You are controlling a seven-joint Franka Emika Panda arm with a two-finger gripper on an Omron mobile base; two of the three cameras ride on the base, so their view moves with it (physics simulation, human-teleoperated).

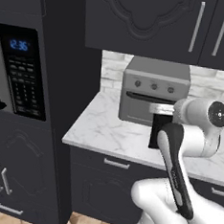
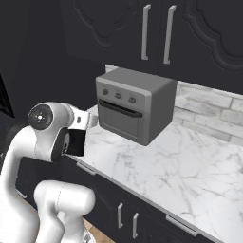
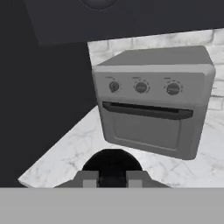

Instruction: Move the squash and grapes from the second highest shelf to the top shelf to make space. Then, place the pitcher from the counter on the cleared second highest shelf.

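End effector [image 3: 112, 180] pinching black pitcher [image 3: 112, 164] above marble counter [image 3: 70, 153], toaster oven [image 3: 153, 100] behind

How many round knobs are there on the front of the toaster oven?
3, in one row along the top of the toaster oven front, above its door handle: left knob, middle knob, right knob. None looks hidden.

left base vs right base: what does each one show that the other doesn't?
Left base only: the black wall panel with a blue clock display and keypad, plus the tall dark cabinet doors below it. Right base only: the long stretch of bare counter to the right of the toaster oven. Both: the toaster oven, marble counter, upper cabinets, the white arm and the pitcher at the end effector.
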